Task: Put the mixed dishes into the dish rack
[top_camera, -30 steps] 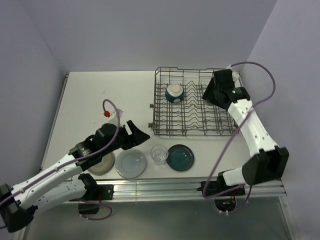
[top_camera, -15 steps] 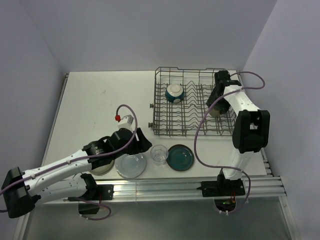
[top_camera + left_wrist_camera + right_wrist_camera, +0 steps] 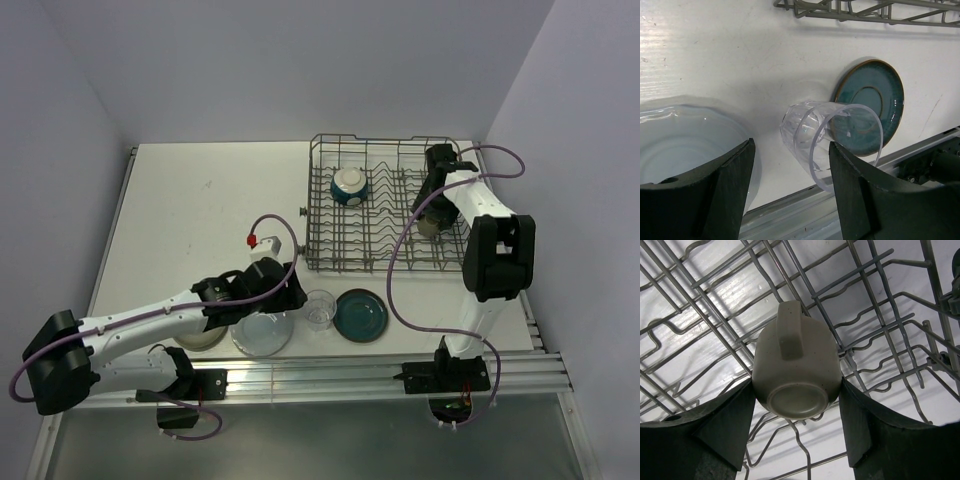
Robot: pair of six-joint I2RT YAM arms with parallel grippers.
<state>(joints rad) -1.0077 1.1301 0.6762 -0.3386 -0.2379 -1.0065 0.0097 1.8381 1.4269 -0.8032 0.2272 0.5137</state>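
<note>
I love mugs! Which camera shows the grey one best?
Right wrist view: the small grey-brown ceramic mug fills it, base and handle clear, gripped by the right tool. The top view shows only a small dark bit; the left wrist view, nothing.

White table (image 3: 180,200), centre of top view; small dark smudge (image 3: 209,184) upper left on it. Brushed streaks in the surface, wrist view. Aluminium rail (image 3: 330,375) along bottom edge. Pale lavender walls (image 3: 300,60) behind and on both sides.
</note>
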